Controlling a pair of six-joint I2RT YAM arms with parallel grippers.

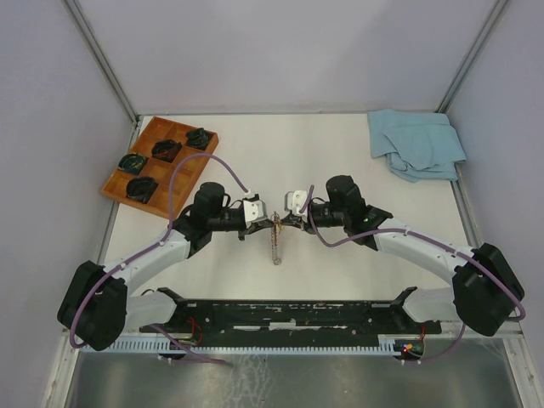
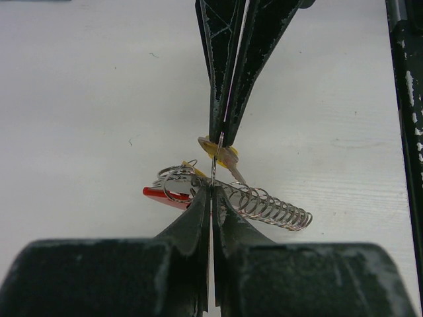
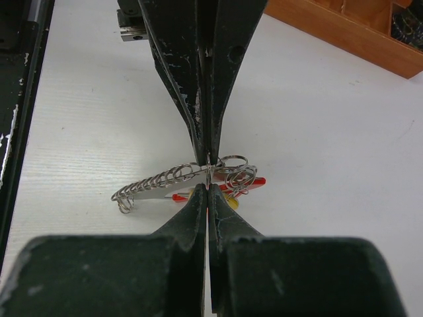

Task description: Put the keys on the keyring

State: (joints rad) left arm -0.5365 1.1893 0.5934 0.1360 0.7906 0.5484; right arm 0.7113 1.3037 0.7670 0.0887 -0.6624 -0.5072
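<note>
My left jaws and right jaws, both pressed together, meet tip to tip pinching the keyring [image 2: 213, 168] mid-worktop [image 2: 79, 99], its chain [image 2: 271, 206] trailing toward my bases, yellow key [image 2: 228, 155] just beside my right jaws.

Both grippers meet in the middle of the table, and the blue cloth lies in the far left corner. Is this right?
No. The blue cloth lies in the far right corner; the top view shows it. The rest is correct.
</note>
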